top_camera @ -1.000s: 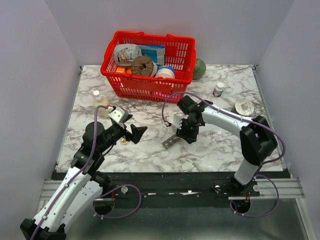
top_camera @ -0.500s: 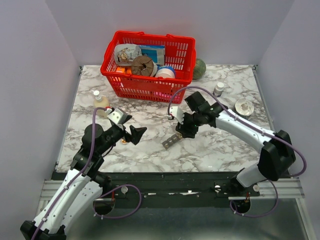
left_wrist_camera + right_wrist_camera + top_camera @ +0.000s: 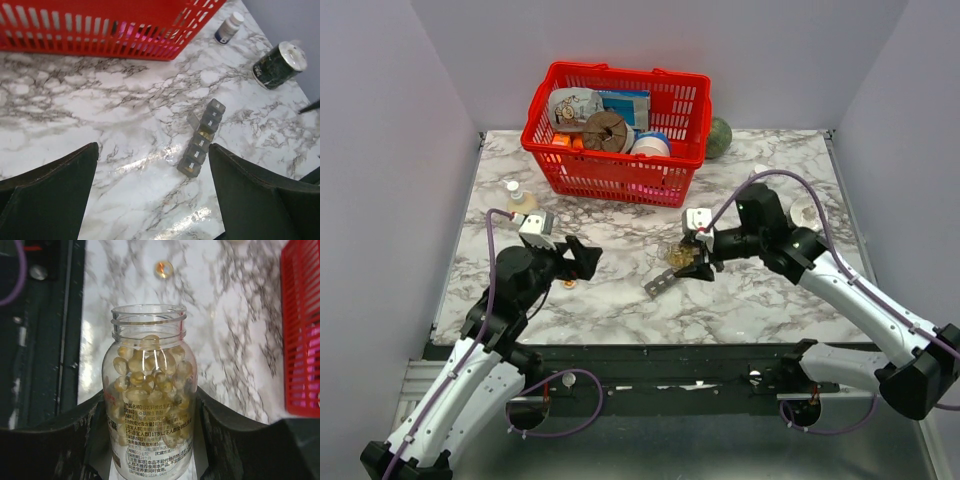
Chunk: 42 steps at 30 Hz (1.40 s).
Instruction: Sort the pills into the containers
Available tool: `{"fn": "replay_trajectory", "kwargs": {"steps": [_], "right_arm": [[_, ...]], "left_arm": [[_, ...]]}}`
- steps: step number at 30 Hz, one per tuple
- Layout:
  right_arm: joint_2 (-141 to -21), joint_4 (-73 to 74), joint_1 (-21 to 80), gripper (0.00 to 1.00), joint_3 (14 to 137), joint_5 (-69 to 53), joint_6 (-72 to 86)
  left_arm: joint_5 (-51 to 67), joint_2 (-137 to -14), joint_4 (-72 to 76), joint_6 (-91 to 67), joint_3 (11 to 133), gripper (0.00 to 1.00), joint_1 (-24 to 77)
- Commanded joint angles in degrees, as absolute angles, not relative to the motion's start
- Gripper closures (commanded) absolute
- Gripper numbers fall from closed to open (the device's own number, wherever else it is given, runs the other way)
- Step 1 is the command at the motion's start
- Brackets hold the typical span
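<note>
White arm links point(image 3: 460, 395), black joints point(image 3: 515, 272), purple cables point(image 3: 770, 173) (looped loosely)

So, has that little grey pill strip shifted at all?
No. The pill strip lies where it was, the same way in front of the red basket's right half.

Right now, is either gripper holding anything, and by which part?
The right gripper holds the uncapped pill bottle by its lower, labelled body. The left gripper is open and holds nothing.
</note>
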<state>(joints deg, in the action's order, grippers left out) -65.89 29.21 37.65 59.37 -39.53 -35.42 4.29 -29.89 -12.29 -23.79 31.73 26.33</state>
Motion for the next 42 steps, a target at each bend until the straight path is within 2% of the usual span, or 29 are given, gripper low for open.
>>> {"fn": "replay_trajectory", "kwargs": {"steps": [1,4,6,7,8,9,10,11,13,15,16,17,22,23,26,32,34,42], "right_arm": [[-64.0,20.1,35.5,0.99,59.2,-61.4,-29.2],[-63.6,6.5,34.6,0.99,57.8,-72.7,-17.4],[-64.0,-11.2,34.3,0.99,55.6,-78.0,-7.7],[-64.3,-19.4,34.2,0.99,54.5,-79.4,6.4],[-64.6,-39.3,34.0,0.99,52.0,-79.9,14.9],[-65.4,-50.8,33.6,0.99,50.7,-78.5,23.8],[-66.3,-61.4,33.3,0.99,50.1,-77.3,40.4],[-67.3,-78.8,33.0,0.99,50.0,-76.1,47.4],[-68.9,-86.1,31.9,1.0,51.9,-73.6,59.1],[-66.7,-79.7,31.3,0.99,51.1,-72.5,55.9],[-63.1,-73.0,31.3,0.99,50.9,-72.4,45.1],[-61.5,-57.0,31.3,1.0,50.9,-72.4,38.8],[-60.1,-35.5,28.8,0.99,50.7,-73.0,18.8],[-59.9,-26.5,28.7,0.99,51.5,-72.8,15.2],[-59.7,-12.4,28.7,0.99,54.1,-71.0,2.7],[-59.7,-12.4,28.0,0.99,52.5,-70.5,1.1],[-60.0,-12.4,27.9,0.99,52.2,-70.8,1.1],[-60.0,-12.4,27.2,0.99,51.7,-70.8,0.6]], "left_arm": [[-5.6,-31.8,-22.1,-36.4,33.0,0.01,26.1],[-7.7,-35.2,-25.0,-40.1,33.3,0.01,25.8],[-9.0,-36.7,-26.4,-42.9,34.0,0.01,25.7],[-9.9,-38.0,-27.6,-43.5,34.3,0.01,25.8],[-11.4,-38.5,-28.2,-44.0,34.5,0.01,25.6],[-12.0,-38.9,-28.6,-44.9,34.9,0.02,25.6],[-12.4,-39.6,-29.4,-44.9,35.0,0.02,25.6],[-13.0,-40.0,-29.6,-45.0,35.0,0.02,25.5],[-13.8,-40.7,-30.1,-45.7,34.9,0.02,25.4],[-14.7,-41.4,-30.3,-45.8,34.6,0.02,25.2],[-14.9,-42.1,-30.2,-45.9,34.4,0.02,25.2],[-14.9,-42.6,-30.1,-46.1,34.2,0.02,25.2],[-15.5,-50.7,-29.4,-46.7,33.7,0.05,25.0],[-16.4,-52.5,-29.9,-46.8,34.2,0.05,25.0],[-17.2,-58.7,-30.0,-46.0,35.7,0.06,25.0],[-19.2,-66.0,-29.4,-46.5,36.8,0.11,24.8],[-19.1,-68.3,-27.9,-45.7,37.2,0.16,23.9],[-15.8,-74.4,-25.6,-45.6,38.1,0.2,21.9]]}}
